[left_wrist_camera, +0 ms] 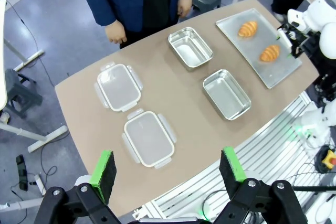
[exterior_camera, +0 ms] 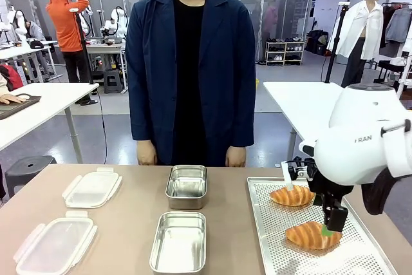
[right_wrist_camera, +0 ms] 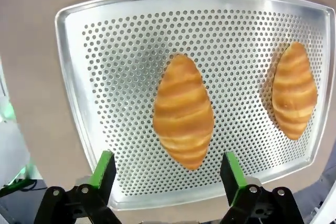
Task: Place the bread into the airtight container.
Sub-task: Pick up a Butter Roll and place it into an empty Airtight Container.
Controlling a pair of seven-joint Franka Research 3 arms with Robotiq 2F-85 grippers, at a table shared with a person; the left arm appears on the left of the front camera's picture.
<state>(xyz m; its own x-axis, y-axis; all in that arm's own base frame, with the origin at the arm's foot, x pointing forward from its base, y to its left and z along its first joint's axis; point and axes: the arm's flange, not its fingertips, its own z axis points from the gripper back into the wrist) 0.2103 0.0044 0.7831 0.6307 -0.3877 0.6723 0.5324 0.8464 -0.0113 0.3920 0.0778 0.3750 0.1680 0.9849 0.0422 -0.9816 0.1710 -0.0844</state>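
Two croissant-shaped pieces of bread lie on a perforated metal tray (exterior_camera: 270, 249) at the table's right: the near bread (exterior_camera: 312, 236) (right_wrist_camera: 184, 111) and the far bread (exterior_camera: 293, 196) (right_wrist_camera: 294, 90). My right gripper (exterior_camera: 329, 227) (right_wrist_camera: 168, 169) hovers open just above the near bread, its green pads spread wider than the loaf. Two open steel airtight containers stand mid-table, one far (exterior_camera: 187, 186) and one near (exterior_camera: 179, 241). My left gripper (left_wrist_camera: 167, 167) is open and empty, high above the table's near-left edge.
Two clear plastic lids (exterior_camera: 92, 188) (exterior_camera: 55, 244) lie at the table's left. A person in a dark blue coat (exterior_camera: 190, 62) stands at the far edge with hands hanging by the table. Bare tabletop separates the containers from the tray.
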